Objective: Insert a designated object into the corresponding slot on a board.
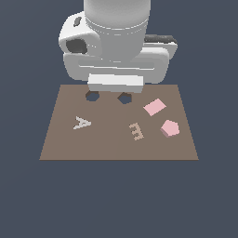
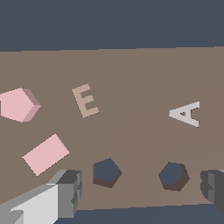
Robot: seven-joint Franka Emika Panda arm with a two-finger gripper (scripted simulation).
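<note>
My pincer is spread wide apart and holds nothing. One grey finger shows near one edge of the wrist view and the other finger near the far edge. They hang above the edge of the brown board.

I will place things from the tan letter E. The five-sided slot is the dark hole nearer the E, and it lies between my two fingers. The rounder hole sits beside that slot, farther from the E. In the exterior view my big white arm hangs over the board's far edge, just above both holes.

The pink pentagon block lies flat on the board, just beside the E, on the exterior view's right. It is well apart from the slot. The flat pink square tile lies between the block and the slot. The pale letter A is on the other side of the E, well apart from the block.
</note>
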